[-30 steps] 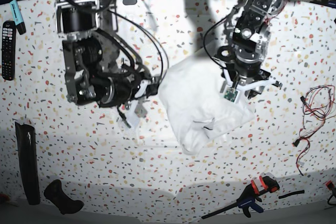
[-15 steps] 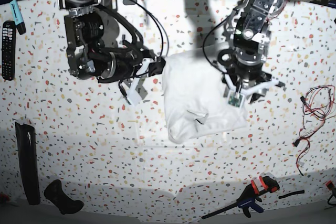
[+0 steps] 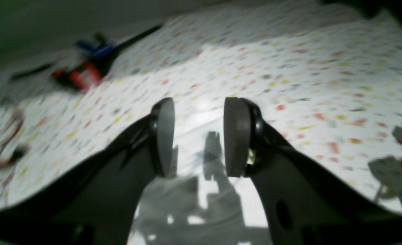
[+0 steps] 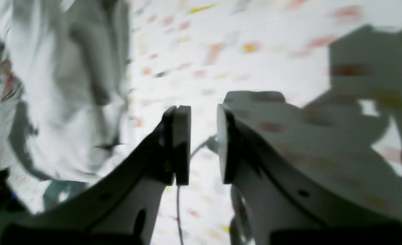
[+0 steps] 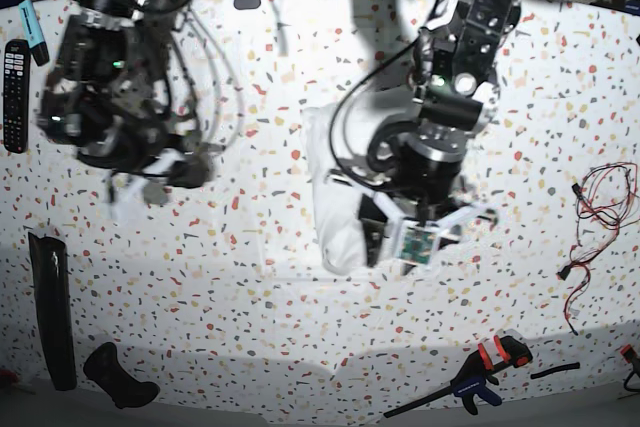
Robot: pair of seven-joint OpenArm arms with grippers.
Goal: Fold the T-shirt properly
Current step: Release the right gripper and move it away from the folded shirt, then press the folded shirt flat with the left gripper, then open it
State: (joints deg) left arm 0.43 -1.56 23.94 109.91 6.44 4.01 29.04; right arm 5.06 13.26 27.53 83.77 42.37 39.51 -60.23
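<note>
Shirt (image 5: 340, 187) bunched mid-counter (image 5: 250, 287), partly under left arm. Left pincer (image 3: 198, 136) released, nothing betw pads, over shirt's 5 o'clock edge. Right pincer (image 4: 202, 146) released, empty, apart from shirt at 9 o'clock

Both arms up, both sets of jaws parted with nothing between them.
The left gripper (image 3: 199, 136) tilts well to the side, pads standing well apart. The right gripper (image 4: 202, 144) hangs off to the side, its pads narrowly apart.
</note>
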